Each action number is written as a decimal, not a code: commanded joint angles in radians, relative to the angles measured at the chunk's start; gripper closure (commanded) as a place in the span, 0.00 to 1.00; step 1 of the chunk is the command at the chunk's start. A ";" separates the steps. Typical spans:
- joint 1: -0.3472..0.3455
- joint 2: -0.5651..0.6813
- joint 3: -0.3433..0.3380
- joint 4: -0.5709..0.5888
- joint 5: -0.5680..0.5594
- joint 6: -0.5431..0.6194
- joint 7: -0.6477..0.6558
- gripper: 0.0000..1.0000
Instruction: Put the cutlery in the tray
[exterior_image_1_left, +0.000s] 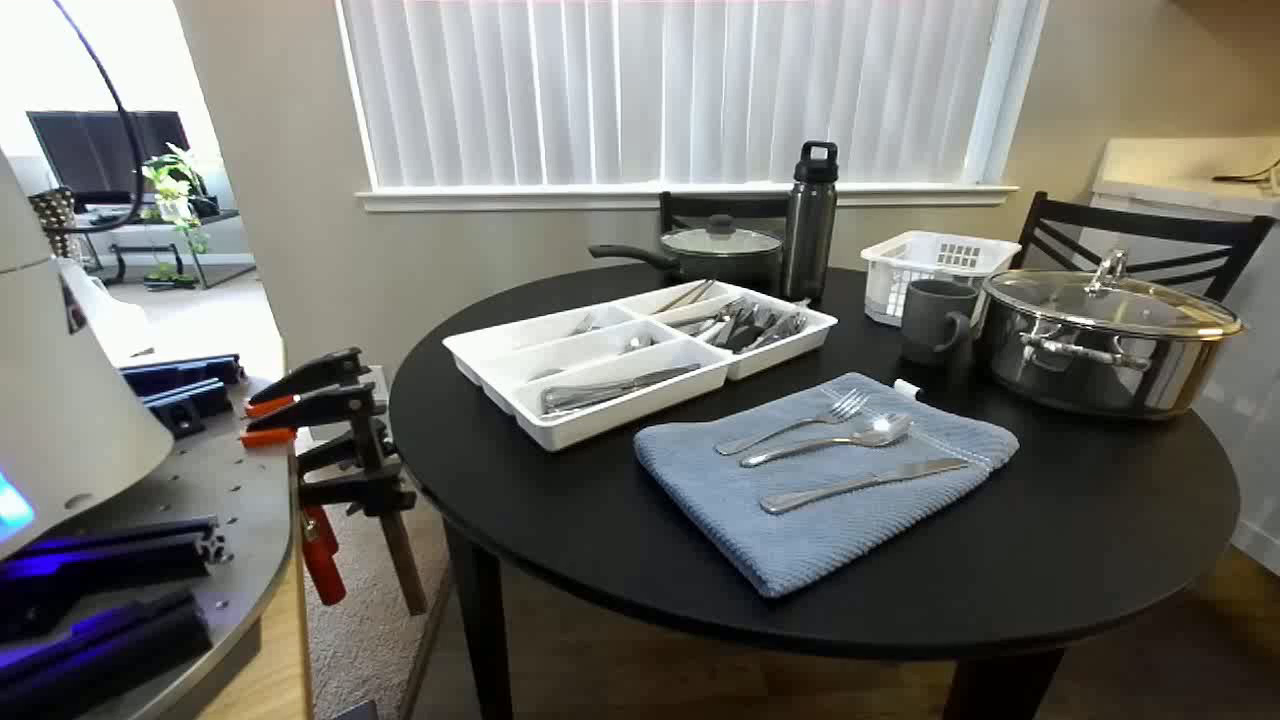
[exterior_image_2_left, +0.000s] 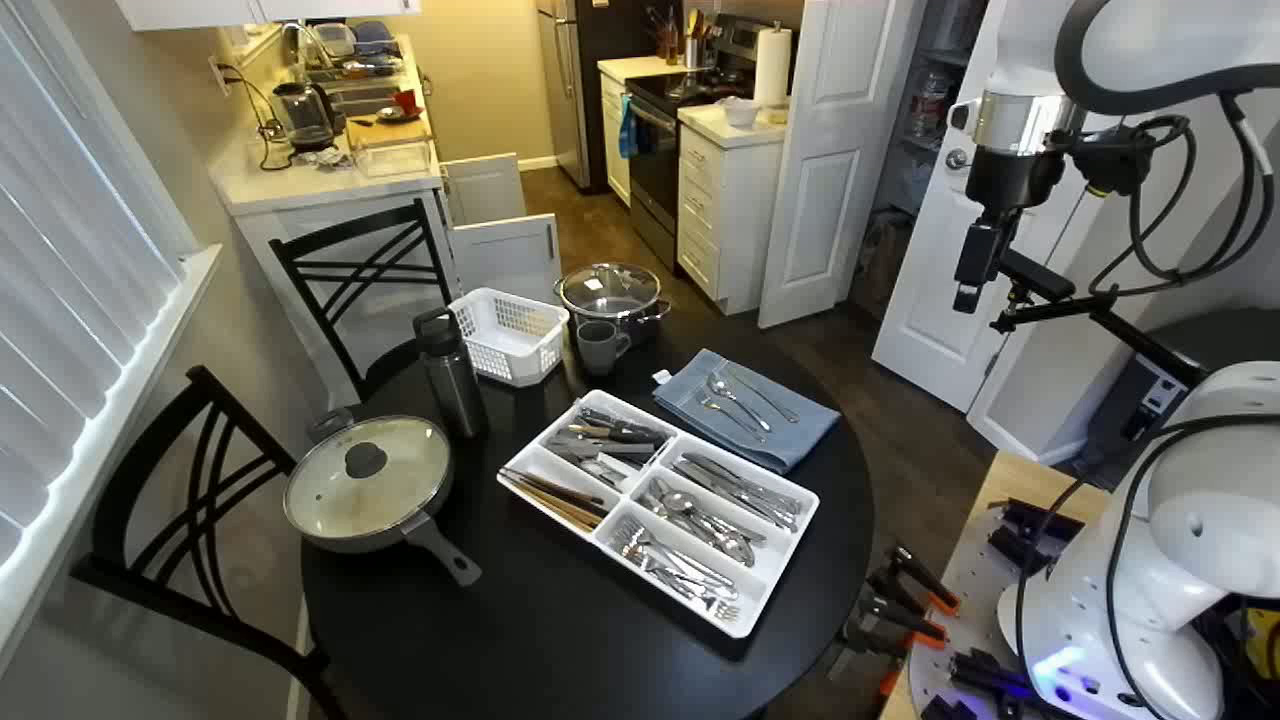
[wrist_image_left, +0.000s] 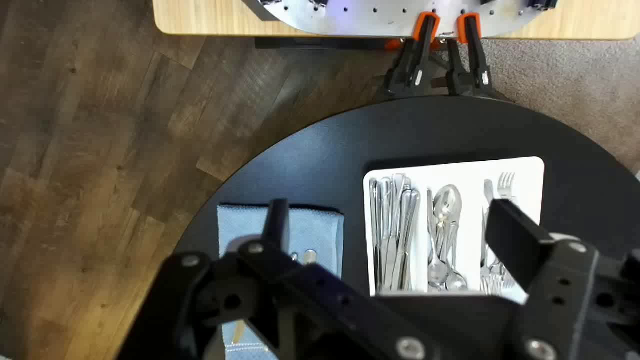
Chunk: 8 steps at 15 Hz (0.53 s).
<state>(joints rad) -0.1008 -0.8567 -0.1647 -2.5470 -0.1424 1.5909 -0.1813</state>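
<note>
We judge the step in hand to be the lead-up to a pick. Our pincer hangs well above the desk, its fingers spread wide with nothing held. Below the pincer, past one finger in the wrist view, lies a folded blue towel, and on it a fork, a spoon and a knife, none of them put away yet. Also below, seen through the gap and past the opposite finger, is the tray; its compartments hold knives closest to the towel, then spoons, then forks.

Next, we think, we must bring the pincer down over the towel, turn it so that the fingers straddle one handle crosswise, and go low enough to pinch thin metal without bunching the towel. Fork and spoon lie close together, so an approach this wide could catch both; the knife, a little apart from them, looks easier to take singly. After that we would lift clear and cross to the matching compartment.
</note>
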 joint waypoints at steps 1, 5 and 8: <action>0.005 0.000 -0.003 0.002 -0.002 -0.002 0.003 0.00; 0.005 0.000 -0.003 0.002 -0.002 -0.002 0.003 0.00; 0.004 0.026 -0.030 -0.022 -0.011 0.111 -0.010 0.00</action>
<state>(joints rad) -0.1007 -0.8566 -0.1664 -2.5471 -0.1424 1.5955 -0.1813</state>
